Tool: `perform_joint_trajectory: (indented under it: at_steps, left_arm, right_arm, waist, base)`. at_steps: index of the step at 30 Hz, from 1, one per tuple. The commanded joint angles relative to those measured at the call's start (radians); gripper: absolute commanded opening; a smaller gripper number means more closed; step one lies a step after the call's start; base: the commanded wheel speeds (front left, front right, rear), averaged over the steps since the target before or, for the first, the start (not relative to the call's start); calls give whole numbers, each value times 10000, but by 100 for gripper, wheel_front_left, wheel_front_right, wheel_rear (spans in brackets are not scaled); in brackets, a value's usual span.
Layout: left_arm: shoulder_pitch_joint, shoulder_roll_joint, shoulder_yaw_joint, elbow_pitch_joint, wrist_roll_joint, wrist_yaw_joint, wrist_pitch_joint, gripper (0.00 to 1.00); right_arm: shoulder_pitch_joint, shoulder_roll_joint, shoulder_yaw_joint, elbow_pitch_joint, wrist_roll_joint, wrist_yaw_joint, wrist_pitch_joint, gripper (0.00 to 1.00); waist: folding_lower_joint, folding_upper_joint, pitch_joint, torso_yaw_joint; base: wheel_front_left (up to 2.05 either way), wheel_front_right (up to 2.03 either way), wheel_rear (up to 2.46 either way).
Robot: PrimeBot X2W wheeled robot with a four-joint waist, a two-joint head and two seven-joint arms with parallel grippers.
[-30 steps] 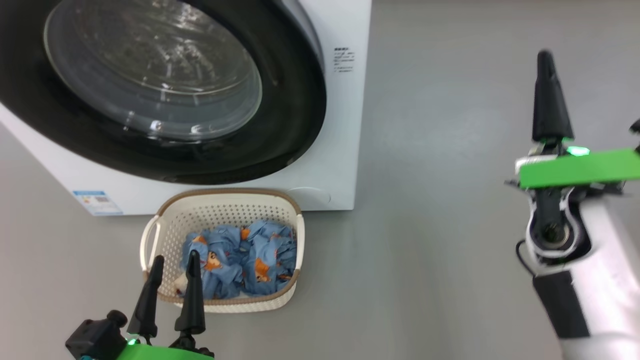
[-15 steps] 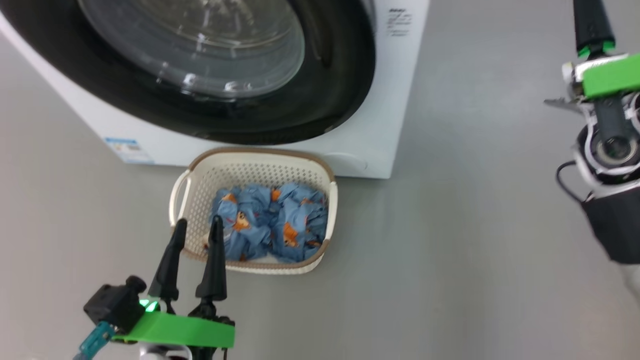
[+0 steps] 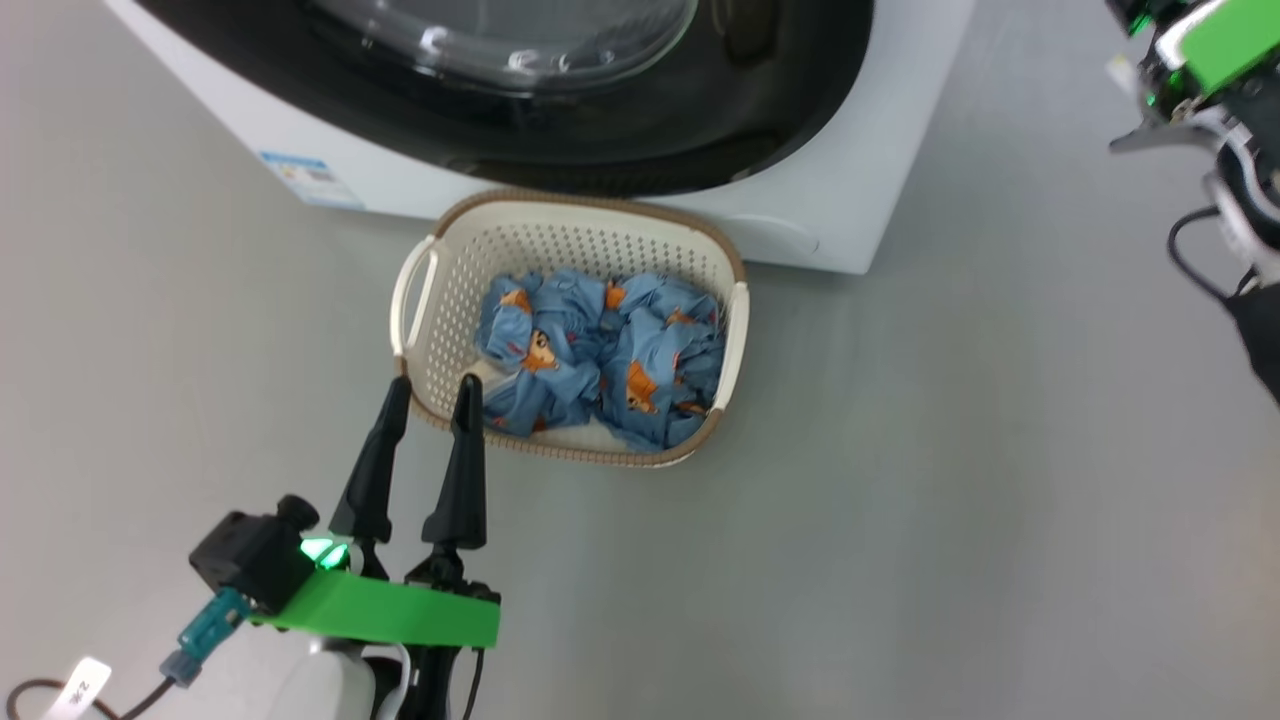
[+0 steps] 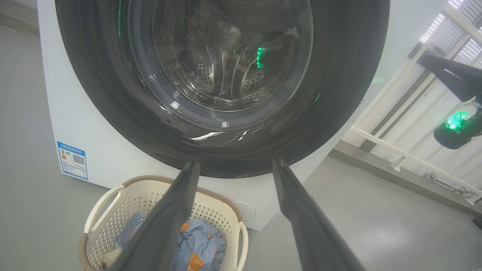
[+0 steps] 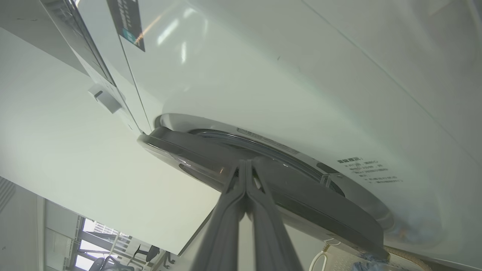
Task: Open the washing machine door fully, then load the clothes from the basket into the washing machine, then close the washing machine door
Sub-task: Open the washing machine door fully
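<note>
Clearly, the first step is not finished: the washing machine door looks closed, or at most a little off the front of the washing machine. The basket stands on the floor just in front of the machine, with the clothes inside it.

The right tool is clenched on nothing, its tips at the door's rim. The left tool is released, near the basket's near left corner.

I think the pressed tips can slide off the glossy rim, because they hook nothing. A swinging door can also hit the left tool, which waits in front of it.

Compared with a second ago, the head camera has turned, so machine and basket sit higher and more to the right. The right tool seems nearer to the machine.
</note>
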Motion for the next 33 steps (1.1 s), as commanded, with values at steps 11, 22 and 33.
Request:
perform_joint_trajectory:
  at_steps: [11,22,33]
  left_arm:
    - [-667,94,-96,-313,-468,6,-65,100]
    - [-1095,94,-386,-464,-795,6,-65,100]
    - [-1271,93,-509,-478,-1018,6,-65,100]
  right_arm:
    - [-1048,-126,-377,191,437,58,1693,0]
    - [-1811,109,-493,473,129,58,2462,0]
    - [-1992,274,-455,487,-201,58,2616,0]
  waist:
    - [0,-1,1140,646]
    - [0,-1,1866,956]
    - [0,-1,2104,1169]
  base:
    - [0,0,0]
    - [0,0,0]
    - [0,0,0]
